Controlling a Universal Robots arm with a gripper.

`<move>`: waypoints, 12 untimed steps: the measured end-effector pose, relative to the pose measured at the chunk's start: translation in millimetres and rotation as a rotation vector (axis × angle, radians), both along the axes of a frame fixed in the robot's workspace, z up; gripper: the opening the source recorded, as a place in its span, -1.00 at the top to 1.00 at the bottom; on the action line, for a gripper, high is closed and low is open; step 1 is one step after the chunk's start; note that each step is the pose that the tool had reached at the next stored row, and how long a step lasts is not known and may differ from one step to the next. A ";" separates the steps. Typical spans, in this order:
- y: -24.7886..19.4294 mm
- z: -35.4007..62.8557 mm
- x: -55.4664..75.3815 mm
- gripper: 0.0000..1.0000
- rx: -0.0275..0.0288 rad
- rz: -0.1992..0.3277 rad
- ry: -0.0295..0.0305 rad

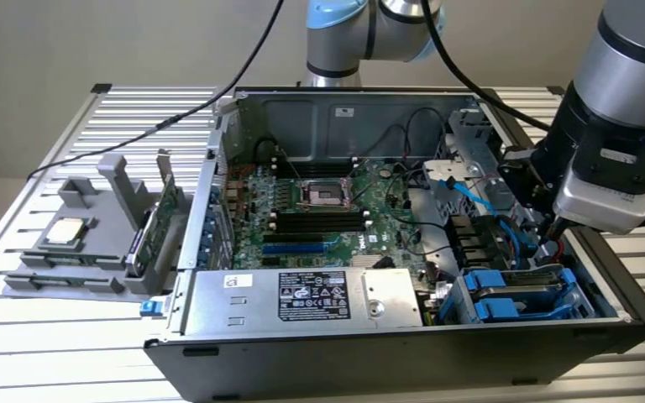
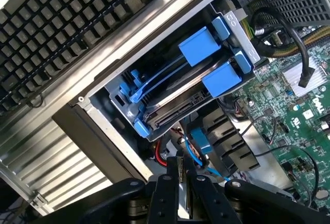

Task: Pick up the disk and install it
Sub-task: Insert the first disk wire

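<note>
Exterior high, wrist near shared bay [image 2: 116,88]

Disk [image 1: 521,290] [image 2: 178,114], grey, blue-framed, standing on edge in drive bay [image 2: 116,99], corner of case [image 1: 412,363]

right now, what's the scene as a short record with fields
disk: in its blue carrier, in the drive bay at the exterior view's right
gripper: shut, over the case beside the bay, apart from the disk
case: open, on the slatted table
cpu chip: on the grey holder, exterior view's left
</note>
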State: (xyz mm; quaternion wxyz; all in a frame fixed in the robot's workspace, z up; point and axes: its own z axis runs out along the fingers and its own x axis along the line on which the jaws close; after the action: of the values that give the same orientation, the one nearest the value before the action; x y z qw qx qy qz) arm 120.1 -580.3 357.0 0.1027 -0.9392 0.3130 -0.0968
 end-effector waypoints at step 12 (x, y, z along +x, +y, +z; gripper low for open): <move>0.2 0.2 0.0 0.65 0.0000 -0.001 0.0138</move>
State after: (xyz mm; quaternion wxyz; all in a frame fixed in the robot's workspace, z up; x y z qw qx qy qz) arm 120.1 -580.1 357.2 0.1005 -0.9397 0.3142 -0.0903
